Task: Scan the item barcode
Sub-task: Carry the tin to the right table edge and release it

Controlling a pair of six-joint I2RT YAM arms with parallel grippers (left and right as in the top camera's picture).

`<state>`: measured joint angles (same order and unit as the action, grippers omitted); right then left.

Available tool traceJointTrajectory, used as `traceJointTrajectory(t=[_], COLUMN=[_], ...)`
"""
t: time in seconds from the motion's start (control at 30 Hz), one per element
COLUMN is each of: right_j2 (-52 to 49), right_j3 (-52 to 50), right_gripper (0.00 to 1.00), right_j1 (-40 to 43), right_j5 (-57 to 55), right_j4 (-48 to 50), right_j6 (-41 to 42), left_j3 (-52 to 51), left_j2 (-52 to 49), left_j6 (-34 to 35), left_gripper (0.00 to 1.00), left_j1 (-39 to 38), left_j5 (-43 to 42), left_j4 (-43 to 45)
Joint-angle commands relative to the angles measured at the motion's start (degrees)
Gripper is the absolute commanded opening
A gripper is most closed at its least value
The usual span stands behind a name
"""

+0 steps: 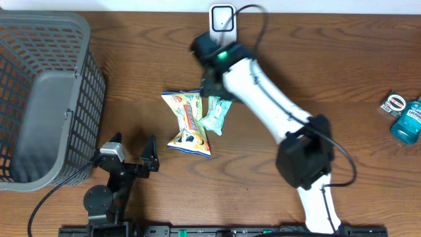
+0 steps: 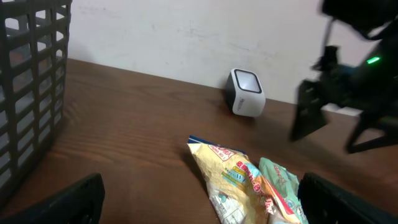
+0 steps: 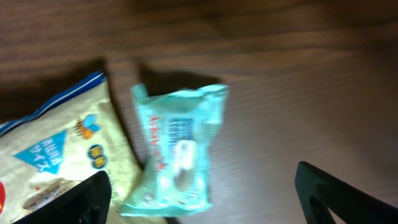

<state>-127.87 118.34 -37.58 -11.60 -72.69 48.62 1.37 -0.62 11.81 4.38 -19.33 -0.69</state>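
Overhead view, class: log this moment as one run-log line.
right gripper: open, over teal packet | left gripper: open, empty | teal packet: beside yellow snack bag | barcode scanner: far edge

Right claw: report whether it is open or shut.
Open: the right claw has its fingers wide apart, the teal packet showing between them.

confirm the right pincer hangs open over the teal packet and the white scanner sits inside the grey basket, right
Not quite: the white scanner stands on the table, outside the grey basket, as the overhead view shows. The rest holds.
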Motion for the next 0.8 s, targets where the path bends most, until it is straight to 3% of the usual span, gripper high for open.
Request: traceJointTrajectory(t=[0.0,0.13,0.47,0.77], right_j2=[-4.37,-8.66,-11.69,-11.19], right_j3=[-0.28,-0.28,-0.28,-0.26], right_gripper=[0.85,0.80,0.61,0.63], right_j1=[-3.04,-4.48,-5.88,-3.91], right_j5=[-7.65,-10.60,-12.09,-27.21], right_j4=[2.38,3.21,-1.40,-14.03], right_j6=[7.74,11.37,7.72,2.45], left_j3=[-1.09,-1.09,-1.09,-1.09], left_j2=[0.33,0.33,0.33,0.33], left_j6=[-0.11,-0.11,-0.11,-0.11], left_gripper=[0.98,0.98,0.98,0.98], left_j1=[-0.17,-0.17,-0.17,-0.17], left_j5=[-0.52,-0.52,-0.52,-0.52], left_j4=[-1.84,-1.84,-1.84,-1.84])
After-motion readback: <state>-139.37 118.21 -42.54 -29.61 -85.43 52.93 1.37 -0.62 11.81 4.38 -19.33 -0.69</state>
